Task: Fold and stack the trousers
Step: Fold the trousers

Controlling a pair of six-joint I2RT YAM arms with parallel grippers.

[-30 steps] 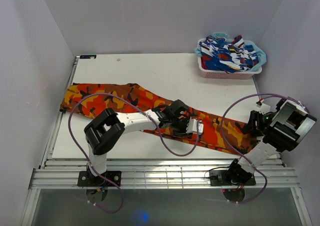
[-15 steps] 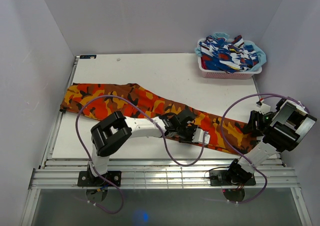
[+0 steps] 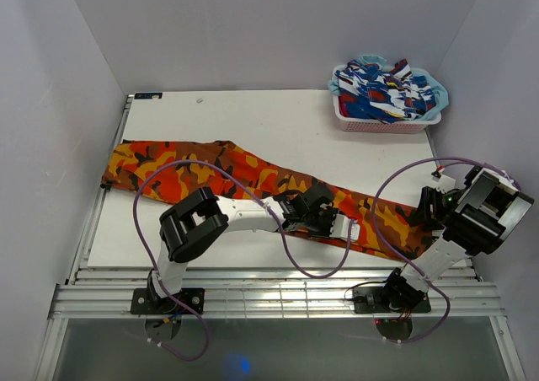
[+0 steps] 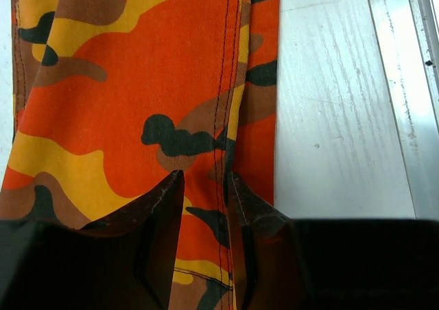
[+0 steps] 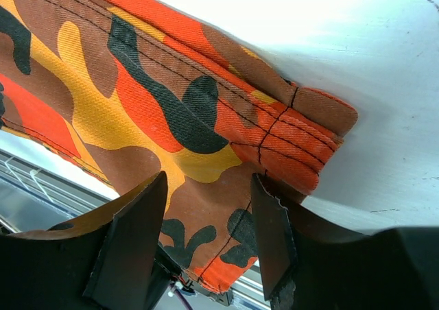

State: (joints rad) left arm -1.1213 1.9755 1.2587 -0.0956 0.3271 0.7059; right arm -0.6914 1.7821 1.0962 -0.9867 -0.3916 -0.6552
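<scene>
Your left gripper is travelling along the trousers toward the right arm, and over the last second it is drawing closer to the near edge of the table. The cloth is not shifting with it, so you are probably still lining up a pick rather than folding. Its jaws are standing partly apart, pinching nothing. The seam is running straight out ahead between its fingertips, with flat cloth beneath them and bare table just beside. Your right gripper is keeping its place, jaws spread and clamping nothing, with the hemmed leg end lying just beyond its fingers.
</scene>
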